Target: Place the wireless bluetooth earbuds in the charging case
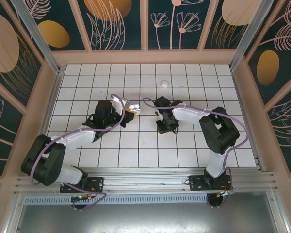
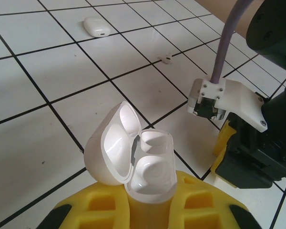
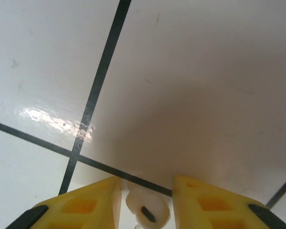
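One earbud sits between the right hand's barely parted fingers, right of the open case the left hand clamps, still to be grasped.

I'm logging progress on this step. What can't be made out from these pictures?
- Right wrist view: the earbud between the right fingers is cut off by the bottom edge, so its lower end can't be seen.
- Left wrist view: the left fingers hide the base of the charging case.
- Top view: the charging case wells are too small to read.
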Robot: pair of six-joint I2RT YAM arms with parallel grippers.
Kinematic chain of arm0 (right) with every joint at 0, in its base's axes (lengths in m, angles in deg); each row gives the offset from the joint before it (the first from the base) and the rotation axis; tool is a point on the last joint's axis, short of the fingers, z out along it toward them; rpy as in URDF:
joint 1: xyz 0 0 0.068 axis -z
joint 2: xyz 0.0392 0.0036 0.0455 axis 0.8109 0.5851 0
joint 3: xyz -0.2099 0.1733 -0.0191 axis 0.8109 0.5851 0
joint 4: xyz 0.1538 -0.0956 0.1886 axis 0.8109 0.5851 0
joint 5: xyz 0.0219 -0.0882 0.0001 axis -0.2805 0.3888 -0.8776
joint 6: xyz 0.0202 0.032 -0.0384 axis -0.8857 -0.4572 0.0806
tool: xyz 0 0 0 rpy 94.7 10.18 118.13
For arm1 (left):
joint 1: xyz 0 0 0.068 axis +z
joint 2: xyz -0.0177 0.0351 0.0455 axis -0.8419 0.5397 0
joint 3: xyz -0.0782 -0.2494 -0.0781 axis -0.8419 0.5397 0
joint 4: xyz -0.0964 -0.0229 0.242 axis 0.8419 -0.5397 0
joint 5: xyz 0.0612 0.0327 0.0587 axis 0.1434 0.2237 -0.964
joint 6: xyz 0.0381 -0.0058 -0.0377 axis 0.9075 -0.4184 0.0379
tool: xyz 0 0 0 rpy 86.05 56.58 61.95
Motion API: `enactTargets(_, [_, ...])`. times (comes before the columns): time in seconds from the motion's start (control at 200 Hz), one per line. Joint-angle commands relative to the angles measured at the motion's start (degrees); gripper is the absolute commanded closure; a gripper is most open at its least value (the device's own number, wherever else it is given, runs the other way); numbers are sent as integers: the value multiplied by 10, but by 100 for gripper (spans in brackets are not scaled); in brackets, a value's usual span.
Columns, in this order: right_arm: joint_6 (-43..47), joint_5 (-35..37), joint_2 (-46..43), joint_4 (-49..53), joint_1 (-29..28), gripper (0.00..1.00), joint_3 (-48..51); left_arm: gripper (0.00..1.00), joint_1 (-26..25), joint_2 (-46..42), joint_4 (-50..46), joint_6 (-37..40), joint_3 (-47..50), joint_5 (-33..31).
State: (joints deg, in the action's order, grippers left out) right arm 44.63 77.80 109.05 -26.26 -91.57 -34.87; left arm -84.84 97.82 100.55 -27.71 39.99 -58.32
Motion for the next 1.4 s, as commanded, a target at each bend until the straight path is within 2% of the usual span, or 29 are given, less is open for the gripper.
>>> enactTargets(0.0, [-4, -8, 9, -2, -3, 61, -2, 100, 1, -20, 5, 10, 6, 5])
enactTargets(0.23, [-83, 12, -54, 29, -1, 56, -38, 100, 0, -30, 3, 10, -2, 15])
enactTargets(0.35, [-190, 16, -94, 38, 11, 55, -44, 100, 1, -27, 8, 1, -10, 30])
enactTargets(0.44, [-288, -8, -129, 13, 26, 55, -11, 100, 0, -22, 15, -9, -14, 43])
enactTargets(0.581, [-363, 4, -145, -8, 28, 56, 31, 100, 0, -13, 20, -23, -21, 60])
enactTargets(0.861, [-387, 0, -92, -9, 27, 61, 35, 100, -1, -14, 33, -41, -15, 78])
enactTargets(1.141, [-373, 8, -47, -2, 24, 66, 22, 100, -7, -20, 35, -43, -8, 80])
enactTargets(1.391, [-372, 10, -31, 3, 17, 66, 26, 100, -10, -19, 35, -45, -5, 79])
